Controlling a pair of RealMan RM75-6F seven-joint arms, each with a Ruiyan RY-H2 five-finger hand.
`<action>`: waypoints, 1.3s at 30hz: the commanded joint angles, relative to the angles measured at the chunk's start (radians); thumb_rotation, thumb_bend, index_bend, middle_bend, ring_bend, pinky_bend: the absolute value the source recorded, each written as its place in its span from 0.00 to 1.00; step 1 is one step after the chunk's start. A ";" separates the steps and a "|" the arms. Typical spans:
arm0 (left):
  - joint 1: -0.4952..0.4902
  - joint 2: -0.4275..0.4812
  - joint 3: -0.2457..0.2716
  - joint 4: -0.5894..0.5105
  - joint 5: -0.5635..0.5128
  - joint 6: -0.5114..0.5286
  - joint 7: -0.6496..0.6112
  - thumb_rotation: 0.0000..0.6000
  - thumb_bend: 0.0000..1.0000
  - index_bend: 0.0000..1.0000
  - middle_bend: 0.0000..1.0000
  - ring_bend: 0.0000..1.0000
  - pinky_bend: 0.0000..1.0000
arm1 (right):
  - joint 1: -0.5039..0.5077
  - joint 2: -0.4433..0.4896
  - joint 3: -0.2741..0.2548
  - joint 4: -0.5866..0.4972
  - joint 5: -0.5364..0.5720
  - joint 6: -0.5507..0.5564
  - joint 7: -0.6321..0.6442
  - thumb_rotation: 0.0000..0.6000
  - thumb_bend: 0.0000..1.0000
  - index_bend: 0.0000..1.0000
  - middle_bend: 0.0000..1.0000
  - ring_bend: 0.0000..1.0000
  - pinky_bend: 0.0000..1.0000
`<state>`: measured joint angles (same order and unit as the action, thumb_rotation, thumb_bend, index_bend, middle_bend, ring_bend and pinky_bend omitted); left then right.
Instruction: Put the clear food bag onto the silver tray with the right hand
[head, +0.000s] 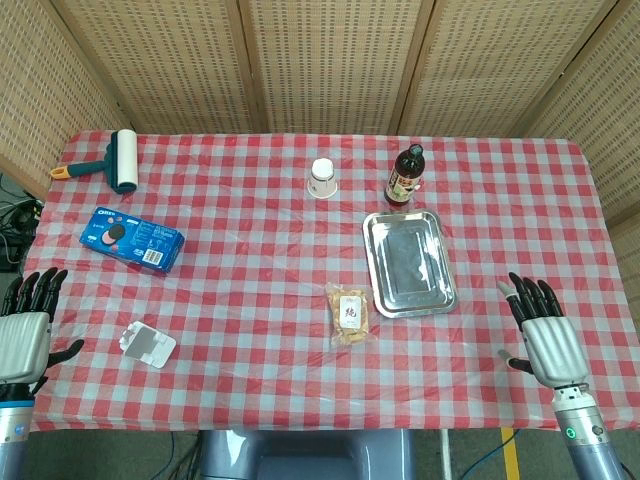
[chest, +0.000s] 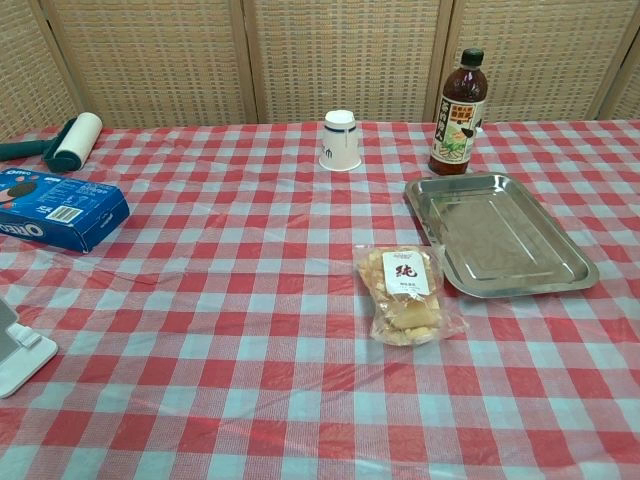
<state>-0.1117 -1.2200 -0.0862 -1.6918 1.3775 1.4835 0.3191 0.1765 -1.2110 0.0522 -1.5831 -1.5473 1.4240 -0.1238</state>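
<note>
1. The clear food bag (head: 351, 314) lies flat on the bench (head: 250, 250), just beside the near-left corner of the silver tray (head: 409, 262). In the chest view its edge sits close against the tray's rim; whether the two touch I cannot tell.
2. The tray holds nothing, so by these pictures the placing is not done, and neither is the lifting.
3. The right hand (head: 541, 335) hovers with fingers spread and nothing in them, to the right of the tray and nearer the robot, well apart from the bag. The chest view does not show it.
4. The left hand (head: 27, 335) also has its fingers spread and holds nothing; it is far to the left of the tray, near the bench's front edge.
5. As I judge it, the whole task is left: the right hand must cross in front of the tray to the bag, take hold of it, lift it and set it down inside the rim.
6. The short gap between bag and tray suggests the carry itself will be brief once the bag is held.
</note>
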 joint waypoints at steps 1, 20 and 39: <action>-0.001 -0.001 0.001 0.002 0.003 0.000 -0.003 1.00 0.02 0.00 0.00 0.00 0.00 | 0.000 0.000 0.000 0.000 0.000 0.000 -0.001 1.00 0.02 0.00 0.00 0.00 0.00; 0.000 -0.002 0.007 -0.001 0.016 0.005 -0.003 1.00 0.02 0.00 0.00 0.00 0.00 | -0.001 -0.002 -0.002 -0.002 -0.004 0.001 0.002 1.00 0.02 0.00 0.00 0.00 0.00; 0.003 0.006 0.003 -0.009 0.005 0.008 -0.004 1.00 0.02 0.00 0.00 0.00 0.00 | 0.071 -0.033 -0.019 0.003 -0.054 -0.102 0.032 1.00 0.02 0.00 0.00 0.00 0.00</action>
<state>-0.1082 -1.2143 -0.0825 -1.7012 1.3830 1.4915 0.3148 0.2240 -1.2376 0.0353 -1.5718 -1.5916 1.3532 -0.0973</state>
